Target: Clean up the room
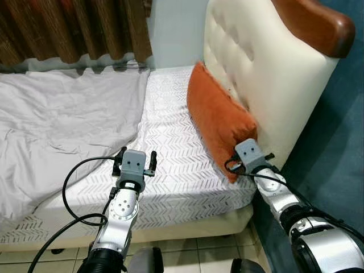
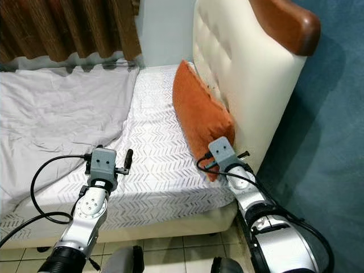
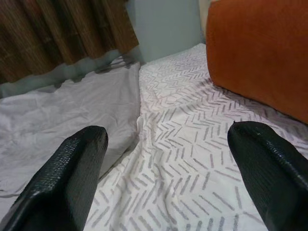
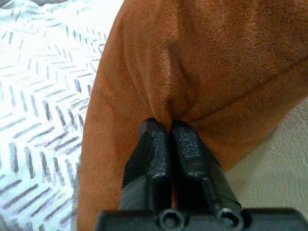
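An orange pillow (image 1: 219, 116) leans on edge against the cream padded headboard (image 1: 267, 74), on the bed's chevron-patterned sheet (image 1: 170, 176). My right gripper (image 4: 164, 127) is shut on a pinch of fabric at the pillow's near lower corner, by the mattress edge. My left gripper (image 1: 137, 152) hovers open just above the sheet near the bed's front edge, to the left of the pillow. Nothing is between its black fingers (image 3: 72, 183). A crumpled grey blanket (image 1: 62, 119) covers the left half of the bed.
Brown curtains (image 1: 74, 28) hang behind the bed's far side. A blue wall (image 1: 335, 153) stands close on the right, beside the headboard. Tiled floor (image 1: 187, 250) lies below the mattress edge at my feet.
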Controlling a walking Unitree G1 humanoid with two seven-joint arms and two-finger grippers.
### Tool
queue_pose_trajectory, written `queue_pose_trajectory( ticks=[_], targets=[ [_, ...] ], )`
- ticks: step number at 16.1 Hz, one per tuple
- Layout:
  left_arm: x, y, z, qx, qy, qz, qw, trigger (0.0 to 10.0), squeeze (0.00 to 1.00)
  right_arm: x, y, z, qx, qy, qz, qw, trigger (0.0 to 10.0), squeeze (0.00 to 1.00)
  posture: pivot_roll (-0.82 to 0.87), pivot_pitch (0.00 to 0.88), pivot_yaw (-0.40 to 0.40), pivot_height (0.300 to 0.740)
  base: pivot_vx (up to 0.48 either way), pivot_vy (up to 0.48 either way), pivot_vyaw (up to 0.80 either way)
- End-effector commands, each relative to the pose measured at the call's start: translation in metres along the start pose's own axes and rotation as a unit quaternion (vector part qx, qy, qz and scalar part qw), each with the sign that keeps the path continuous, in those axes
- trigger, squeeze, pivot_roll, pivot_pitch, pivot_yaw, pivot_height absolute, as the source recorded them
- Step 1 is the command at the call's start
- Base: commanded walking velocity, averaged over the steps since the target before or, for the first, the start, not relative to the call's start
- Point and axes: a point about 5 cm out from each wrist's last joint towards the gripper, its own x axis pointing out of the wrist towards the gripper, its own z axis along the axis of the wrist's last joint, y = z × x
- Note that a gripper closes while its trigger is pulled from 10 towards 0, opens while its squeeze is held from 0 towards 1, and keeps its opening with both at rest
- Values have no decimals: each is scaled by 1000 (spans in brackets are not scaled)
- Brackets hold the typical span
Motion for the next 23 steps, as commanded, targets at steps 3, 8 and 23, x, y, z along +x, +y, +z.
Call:
queue_pose_trajectory(
  ticks=[3, 8, 23],
  targets=[
    [-1, -2, -1, 9, 4, -9, 1000, 10000, 0, -3, -25, -4, 95, 7, -45, 994, 10000, 1000, 32, 33, 26, 615, 0, 0, 0],
    [1, -2, -1, 13, 3, -14, 1000, 10000, 0, 2, -27, -2, 342, 8, -73, 937, 10000, 1000, 29, 26, 27, 615, 0, 0, 0],
    [4, -5, -1, 9, 7, -25, 1000, 10000, 0, 4, -6, -13, 661, 51, -111, 740, 0, 0, 8, 27, 39, 615, 0, 0, 0]
  ],
)
